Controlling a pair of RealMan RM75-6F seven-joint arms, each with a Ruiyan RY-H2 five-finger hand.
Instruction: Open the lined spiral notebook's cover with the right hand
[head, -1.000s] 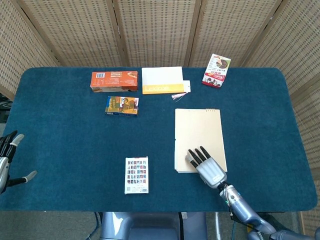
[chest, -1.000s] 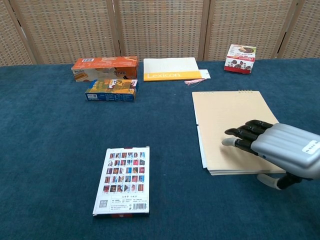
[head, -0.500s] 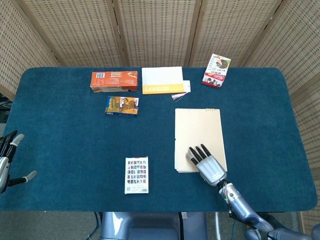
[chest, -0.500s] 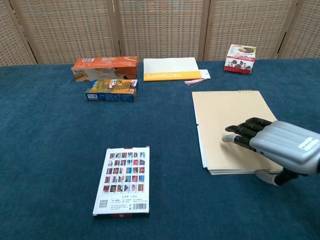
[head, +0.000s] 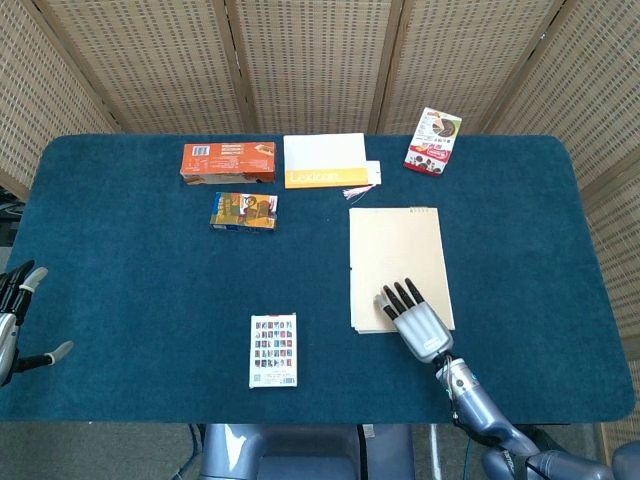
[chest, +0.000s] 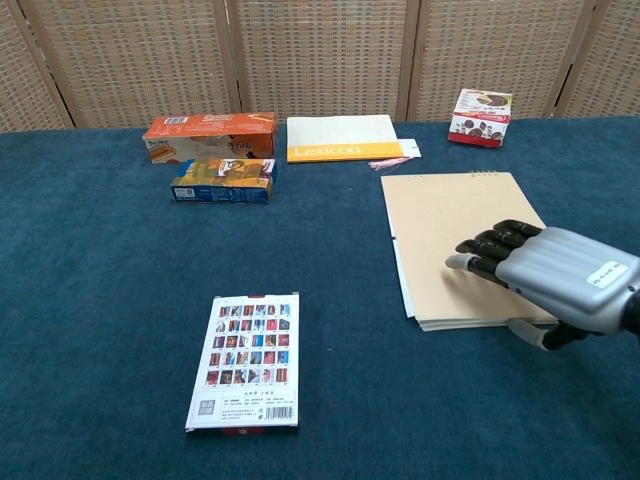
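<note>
The tan-covered spiral notebook (head: 395, 255) lies shut on the blue table, right of centre, with its binding along the far edge; the chest view shows it too (chest: 450, 215). My right hand (head: 417, 322) rests flat on the notebook's near end, palm down, dark fingers (chest: 488, 246) stretched over the cover, gripping nothing. The cover lies flat. My left hand (head: 14, 318) hangs off the table's left edge with its fingers spread and nothing in it.
Along the far side stand an orange box (head: 228, 162), a small colourful box (head: 244, 211), a white Lexicon book (head: 325, 160) and a red-and-white snack box (head: 433, 141). A printed card pack (head: 273, 350) lies near the front, left of the notebook.
The notebook has slid a little toward the far side under my right hand, which moved forward with it. The cover stays flat. The left hand has not moved.
</note>
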